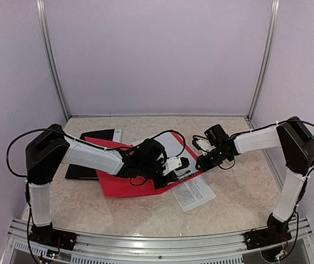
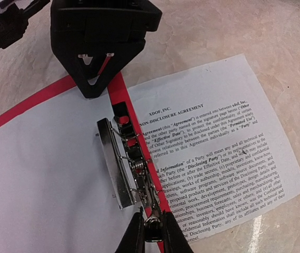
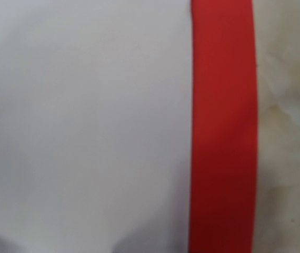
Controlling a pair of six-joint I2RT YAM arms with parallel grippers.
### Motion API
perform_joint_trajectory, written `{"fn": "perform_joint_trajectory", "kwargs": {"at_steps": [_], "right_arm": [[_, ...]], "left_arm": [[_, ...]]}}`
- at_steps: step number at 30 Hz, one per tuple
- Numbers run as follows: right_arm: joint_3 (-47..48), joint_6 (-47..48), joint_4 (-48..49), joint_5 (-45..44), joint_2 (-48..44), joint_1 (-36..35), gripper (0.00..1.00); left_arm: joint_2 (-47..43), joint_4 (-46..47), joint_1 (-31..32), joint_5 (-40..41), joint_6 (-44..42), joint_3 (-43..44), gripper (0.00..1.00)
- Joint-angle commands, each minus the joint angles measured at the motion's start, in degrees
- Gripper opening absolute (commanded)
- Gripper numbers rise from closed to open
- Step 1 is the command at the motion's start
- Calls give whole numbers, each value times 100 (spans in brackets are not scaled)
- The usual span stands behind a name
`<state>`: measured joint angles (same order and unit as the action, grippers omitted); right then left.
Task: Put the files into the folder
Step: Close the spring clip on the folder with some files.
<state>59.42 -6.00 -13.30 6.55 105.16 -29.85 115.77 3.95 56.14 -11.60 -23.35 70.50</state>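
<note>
The red folder [image 1: 123,187] lies open on the table, with a blank white sheet [image 2: 39,174] on it. A printed sheet [image 2: 218,158] lies partly under its right edge and sticks out onto the table [image 1: 193,192]. My left gripper [image 2: 152,232] is shut on the lever of the folder's metal clip [image 2: 122,163]. In the top view it [image 1: 182,170] is over the folder's right edge. My right gripper [image 2: 93,89] points tips-down, fingers partly open, at the folder's edge just beyond the clip [image 1: 201,163]. The right wrist view shows only blank paper [image 3: 87,105], the red folder edge [image 3: 223,126] and the table.
A black folder [image 1: 93,151] lies at the back left, partly under the red one. Marble-patterned table [image 1: 239,192] with white walls around it. An aluminium rail runs along the near edge [image 1: 157,242].
</note>
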Motion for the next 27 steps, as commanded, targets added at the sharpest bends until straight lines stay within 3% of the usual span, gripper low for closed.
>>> {"fn": "perform_joint_trajectory", "kwargs": {"at_steps": [1,18,27], "right_arm": [[-39,31,-138,-92,47,59,29],[-55,29,-141,-70,32,65,29],[-42,55,-139,-77,44,60,29]], "left_arm": [[-174,-152,68,-1,-159,259,11],[268,-177,72,-65,-172,894,13],[-376,8,-35,-184,321,-89,43]]}}
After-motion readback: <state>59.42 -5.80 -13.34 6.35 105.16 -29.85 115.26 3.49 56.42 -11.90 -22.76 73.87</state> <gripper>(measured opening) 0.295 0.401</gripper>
